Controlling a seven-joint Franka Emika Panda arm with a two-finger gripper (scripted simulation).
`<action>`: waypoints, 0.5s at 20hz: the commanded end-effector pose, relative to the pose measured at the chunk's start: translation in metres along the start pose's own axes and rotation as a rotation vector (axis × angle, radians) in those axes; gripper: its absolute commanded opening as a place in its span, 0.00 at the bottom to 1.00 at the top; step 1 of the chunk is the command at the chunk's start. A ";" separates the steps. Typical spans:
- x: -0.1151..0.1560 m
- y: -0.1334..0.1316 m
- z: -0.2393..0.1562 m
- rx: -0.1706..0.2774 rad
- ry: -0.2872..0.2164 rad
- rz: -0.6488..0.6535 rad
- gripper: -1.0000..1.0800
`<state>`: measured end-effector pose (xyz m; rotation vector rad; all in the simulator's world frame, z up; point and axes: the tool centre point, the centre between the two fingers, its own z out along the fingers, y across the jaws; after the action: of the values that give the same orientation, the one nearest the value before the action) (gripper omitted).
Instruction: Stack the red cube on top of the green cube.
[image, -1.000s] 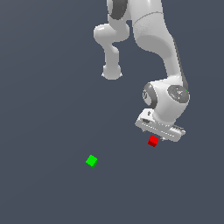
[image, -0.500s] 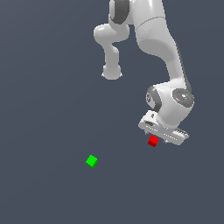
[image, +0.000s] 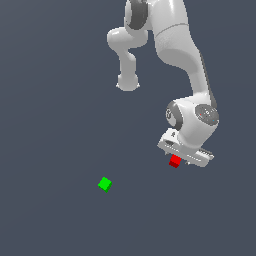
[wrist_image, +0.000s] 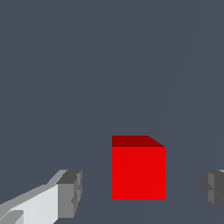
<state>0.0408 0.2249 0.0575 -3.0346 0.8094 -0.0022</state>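
Two spread tool (wrist_image: 141, 189) fingers (wrist_image: 70, 194) flanking red cube (wrist_image: 138, 172), apparently clear gaps either side.

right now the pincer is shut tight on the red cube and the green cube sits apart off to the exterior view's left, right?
Not quite. The pincer is open, not shut on the red cube: the wrist view shows the cube between the fingers with clear gaps on both sides. The rest holds: the green cube sits apart, toward the exterior view's left.
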 end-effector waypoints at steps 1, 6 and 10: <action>-0.001 0.001 0.013 -0.001 -0.001 0.000 0.96; -0.001 0.002 0.035 -0.001 -0.001 0.000 0.96; 0.000 0.001 0.038 -0.001 -0.001 0.000 0.96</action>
<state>0.0394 0.2240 0.0195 -3.0366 0.8100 0.0026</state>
